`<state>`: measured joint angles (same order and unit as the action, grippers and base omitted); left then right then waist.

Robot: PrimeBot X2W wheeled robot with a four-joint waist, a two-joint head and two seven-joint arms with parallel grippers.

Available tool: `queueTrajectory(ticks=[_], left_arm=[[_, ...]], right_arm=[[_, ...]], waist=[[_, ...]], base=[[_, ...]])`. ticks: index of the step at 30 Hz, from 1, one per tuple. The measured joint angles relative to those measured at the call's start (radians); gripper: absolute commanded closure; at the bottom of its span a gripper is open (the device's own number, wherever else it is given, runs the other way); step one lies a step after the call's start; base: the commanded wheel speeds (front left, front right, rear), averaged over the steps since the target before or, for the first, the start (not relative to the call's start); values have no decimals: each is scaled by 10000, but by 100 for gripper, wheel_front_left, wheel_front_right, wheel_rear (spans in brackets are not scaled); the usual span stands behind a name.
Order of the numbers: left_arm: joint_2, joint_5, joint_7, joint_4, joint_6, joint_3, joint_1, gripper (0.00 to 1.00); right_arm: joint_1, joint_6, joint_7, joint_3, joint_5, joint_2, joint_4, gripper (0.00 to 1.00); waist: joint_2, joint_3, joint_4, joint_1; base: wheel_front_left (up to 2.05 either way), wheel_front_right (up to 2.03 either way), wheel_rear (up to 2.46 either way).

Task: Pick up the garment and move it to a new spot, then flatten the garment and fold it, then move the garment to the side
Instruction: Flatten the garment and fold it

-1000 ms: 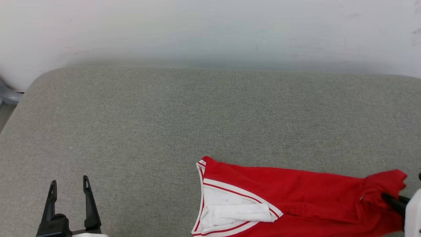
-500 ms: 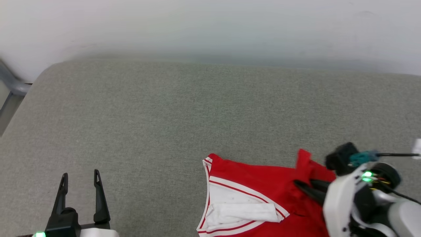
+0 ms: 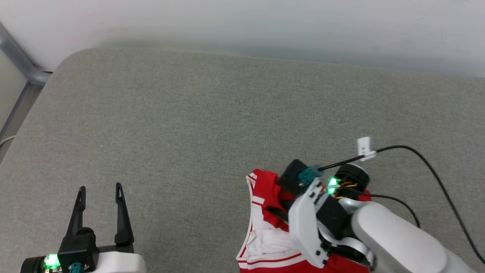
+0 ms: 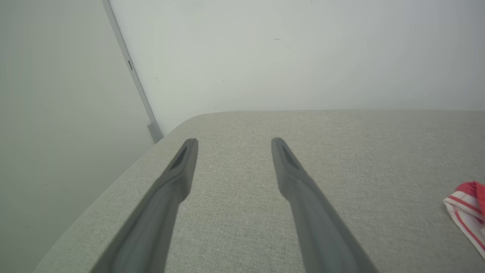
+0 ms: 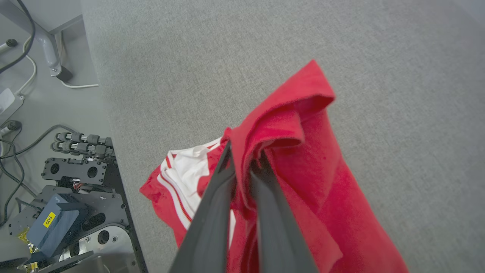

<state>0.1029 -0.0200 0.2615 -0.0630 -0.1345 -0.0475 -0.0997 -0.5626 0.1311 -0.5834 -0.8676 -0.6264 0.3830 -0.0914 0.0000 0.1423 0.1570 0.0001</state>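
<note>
The garment [image 3: 265, 191], a red jersey with a white part and striped trim, lies bunched on the grey table near its front edge, partly hidden under my right arm. My right gripper [image 3: 273, 211] is shut on a fold of its red fabric. In the right wrist view the two fingers [image 5: 212, 197] pinch the garment [image 5: 303, 151], whose cloth hangs lifted over the white part. My left gripper [image 3: 100, 188] stands open at the lower left, apart from the garment and holding nothing. In the left wrist view the left gripper [image 4: 233, 142] is over bare table, with the garment [image 4: 468, 206] at the far right edge.
The grey fabric-covered table [image 3: 212, 113] stretches back to a white wall [image 3: 242, 22]. A grey metal post [image 3: 22, 60] stands at the back left corner. My robot base [image 5: 68, 212] and cables sit below the table's front edge. A black cable [image 3: 428, 163] arcs above my right wrist.
My right gripper has carried the garment's red edge from the far right leftward over the rest of the cloth. The head view has also shifted. The left gripper stays open.
</note>
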Motion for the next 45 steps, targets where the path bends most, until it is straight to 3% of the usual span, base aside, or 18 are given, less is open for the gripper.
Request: queueTrajectory(ticks=[8, 15, 16, 17, 18, 19, 23, 30, 36, 42, 43, 45], left_arm=[[-77, 69, 0, 21, -2, 71, 175, 0], [-121, 69, 0, 73, -4, 77, 277, 0], [-128, 67, 0, 88, -10, 71, 284, 0], [-134, 67, 0, 105, -13, 77, 284, 0], [-136, 69, 0, 117, -6, 82, 284, 0], [-136, 69, 0, 125, 2, 79, 281, 0], [-81, 69, 0, 144, 27, 10, 213, 0], [-8, 67, 0, 142, 90, -75, -81, 0], [40, 107, 0, 92, 130, -15, -209, 0], [77, 144, 0, 67, 198, 67, -371, 0], [102, 142, 0, 104, 198, 59, -433, 0], [107, 130, 0, 102, 199, 61, -528, 0]], right_arm=[[-988, 0, 27, -1703, -196, -807, -2186, 100], [-1131, 2, -17, -2708, -1018, -926, -3476, 100], [-1131, 2, 132, -2744, -1179, -953, -3538, 78], [-1132, 2, 328, -2777, -1298, -963, -3538, 29], [-1131, 2, 635, -2748, -1430, -963, -3469, 29], [-1111, 6, 899, -2700, -1572, -957, -3405, 0], [-1102, 4, 2000, -2378, -1812, -650, -2671, 0], [-780, 2, 4100, -734, -949, 178, -1632, 0], [486, 2, 6077, 2038, 499, 186, -1511, 0], [2143, 0, 7687, 5120, 2525, -460, -1214, 0], [3048, 0, 8057, 6431, 3252, -1024, -748, 0], [3639, 0, 8142, 7135, 3568, -1465, -456, 0]], waist=[[0, 280, 234, 0], [0, 405, 245, 0], [0, 394, 224, 0], [0, 372, 194, 0], [0, 339, 166, 0], [0, 297, 136, 0], [0, 78, -46, 0], [0, -332, -551, 0], [0, -669, -990, -1], [0, -942, -1363, -1], [0, -1084, -1481, -1], [0, -1177, -1551, -1]], base=[[0, 0, 0], [0, 0, 0], [0, 0, 0], [0, 0, 0], [0, 0, 0], [0, 0, 0], [0, 0, 0], [0, 0, 0], [0, 0, 0], [0, 0, 0], [0, 0, 0], [0, 0, 0]])
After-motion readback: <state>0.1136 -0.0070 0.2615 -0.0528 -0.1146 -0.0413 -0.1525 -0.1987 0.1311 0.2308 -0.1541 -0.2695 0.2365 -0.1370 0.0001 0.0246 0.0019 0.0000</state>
